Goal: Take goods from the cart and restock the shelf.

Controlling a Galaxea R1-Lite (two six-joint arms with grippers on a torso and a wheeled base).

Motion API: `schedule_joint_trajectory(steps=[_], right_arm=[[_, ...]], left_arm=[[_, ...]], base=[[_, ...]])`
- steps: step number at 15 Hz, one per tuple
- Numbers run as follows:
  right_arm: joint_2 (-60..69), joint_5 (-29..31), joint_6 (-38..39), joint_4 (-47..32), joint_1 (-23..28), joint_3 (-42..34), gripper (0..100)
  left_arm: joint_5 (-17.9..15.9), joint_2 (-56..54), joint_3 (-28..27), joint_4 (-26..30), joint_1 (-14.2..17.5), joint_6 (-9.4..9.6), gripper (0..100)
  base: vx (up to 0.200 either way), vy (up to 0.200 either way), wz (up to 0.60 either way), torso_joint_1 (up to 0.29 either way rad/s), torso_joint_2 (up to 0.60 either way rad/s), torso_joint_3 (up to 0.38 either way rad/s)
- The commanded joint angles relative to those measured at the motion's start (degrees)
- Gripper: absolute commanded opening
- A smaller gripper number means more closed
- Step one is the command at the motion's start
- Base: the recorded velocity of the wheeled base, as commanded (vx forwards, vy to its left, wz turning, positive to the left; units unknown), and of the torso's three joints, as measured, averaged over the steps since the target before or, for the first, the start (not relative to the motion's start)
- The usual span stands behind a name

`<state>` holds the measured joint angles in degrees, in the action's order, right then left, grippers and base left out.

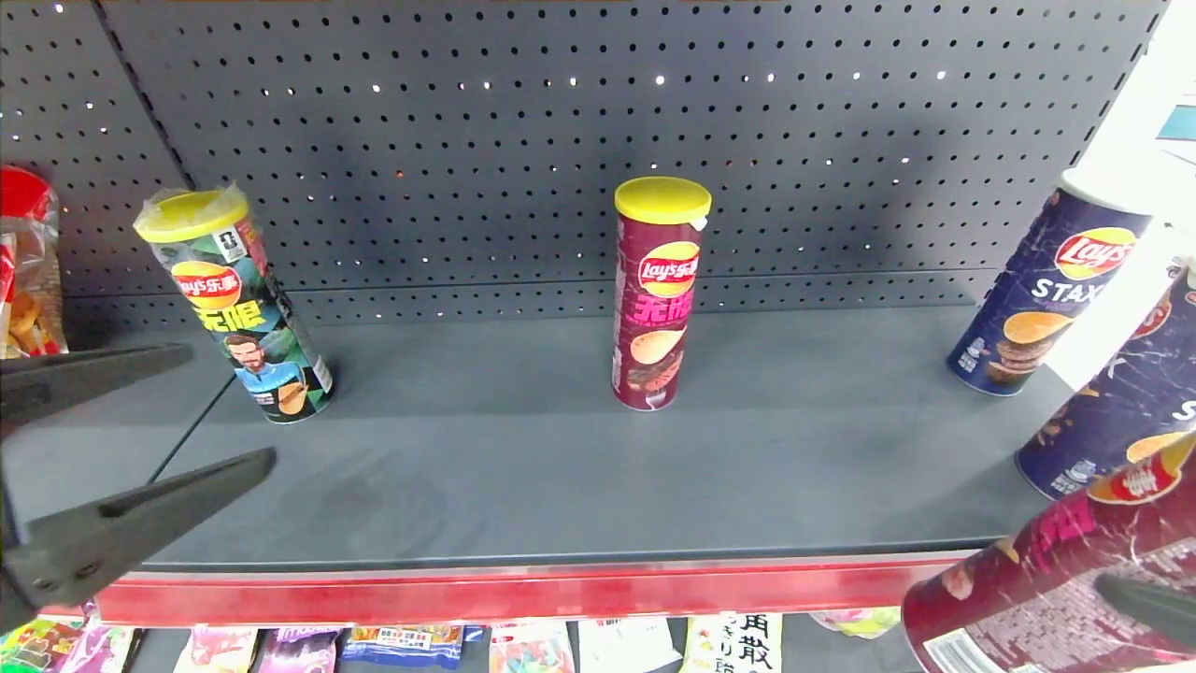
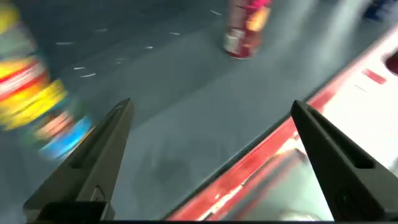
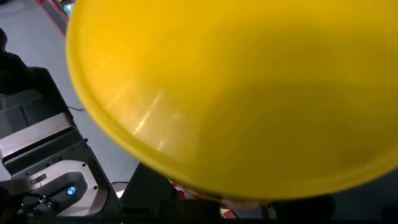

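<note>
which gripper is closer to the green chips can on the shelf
Left. The left gripper sits open just in front of the green can; the right gripper holds a maroon can far off to the right.

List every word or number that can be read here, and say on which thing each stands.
"Lay's", plus Chinese characters: maroon can, mid-shelf.
"Lay's", plus Chinese characters: green can, left.
"Lay's" and "STAX": blue can, right.
"S", rest cut off: nearer blue can.
Logo partly cut off, barcode too small to read: tilted maroon can, bottom right.
Some Chinese characters, other print too small: packets under the shelf.
Left wrist view: all print blurred.
</note>
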<state>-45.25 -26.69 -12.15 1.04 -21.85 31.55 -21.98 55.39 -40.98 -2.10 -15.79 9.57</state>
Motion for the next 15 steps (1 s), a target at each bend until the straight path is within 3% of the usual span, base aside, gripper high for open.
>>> schedule_joint_trajectory(steps=[1,3,4,7,12,13,15], right_arm=[[-2.6,0.0,0.0,0.0,0.1,1.1,0],[-3.0,0.2,0.0,-0.1,0.1,0.9,0],[-3.1,0.4,0.0,-0.1,0.1,0.4,0],[-3.4,0.4,0.0,-0.4,0.1,0.6,0],[-3.3,0.5,0.0,-0.4,0.1,0.4,0],[-3.2,1.5,0.0,-0.4,0.1,0.2,0],[-3.0,1.5,0.0,-0.4,0.1,0.0,0]], left_arm=[[-3.1,15.7,-5.9,-2.6,-5.5,1.33,100],[-5.1,21.9,-7.9,-8.2,-7.1,1.5,100],[-5.4,28.2,-10.4,-14.1,-8.0,1.42,100],[-5.0,36.1,-17.8,-15.0,-11.2,1.42,100],[-4.2,43.0,-25.6,-15.1,-11.9,1.59,100],[-4.1,45.9,-29.2,-15.2,-13.0,1.68,100],[-4.2,47.4,-30.8,-15.1,-13.8,1.59,100]], base=[[0.0,0.0,0.0,0.0,0.0,0.0],[0.0,0.0,0.0,0.0,0.0,0.0],[0.0,0.0,0.0,0.0,0.0,0.0],[0.0,0.0,0.0,0.0,0.0,0.0],[0.0,0.0,0.0,0.0,0.0,0.0],[0.0,0.0,0.0,0.0,0.0,0.0],[0.0,0.0,0.0,0.0,0.0,0.0]])
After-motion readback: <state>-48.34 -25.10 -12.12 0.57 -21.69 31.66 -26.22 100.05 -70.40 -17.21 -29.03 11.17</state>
